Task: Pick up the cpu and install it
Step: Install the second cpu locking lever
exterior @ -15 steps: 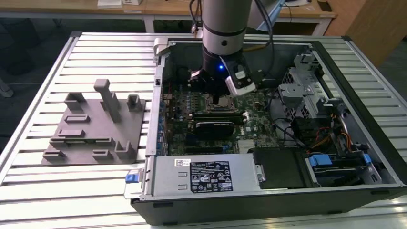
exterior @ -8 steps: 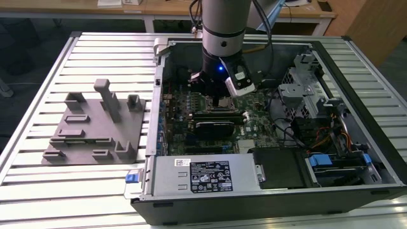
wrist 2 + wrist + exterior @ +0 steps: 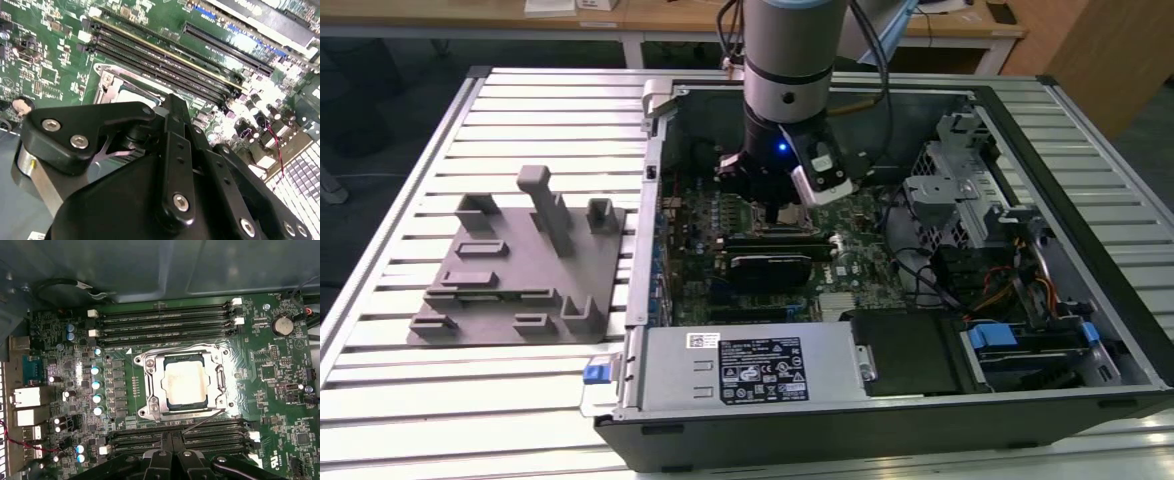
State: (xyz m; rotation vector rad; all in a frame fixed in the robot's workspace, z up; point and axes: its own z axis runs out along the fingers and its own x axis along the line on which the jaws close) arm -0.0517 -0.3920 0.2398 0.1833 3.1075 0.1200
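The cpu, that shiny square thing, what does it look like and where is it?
The cpu is a flat square chip with a pale, shiny metal top. It lies level inside the socket frame on the green motherboard, between rows of long black slots. The gripper hangs beside it, not touching it.

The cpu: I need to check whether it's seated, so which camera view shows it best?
The first wrist view: the cpu lies flat inside the socket frame, seen square-on. In the second wrist view the gripper covers most of it. In the exterior view the arm blocks that spot.
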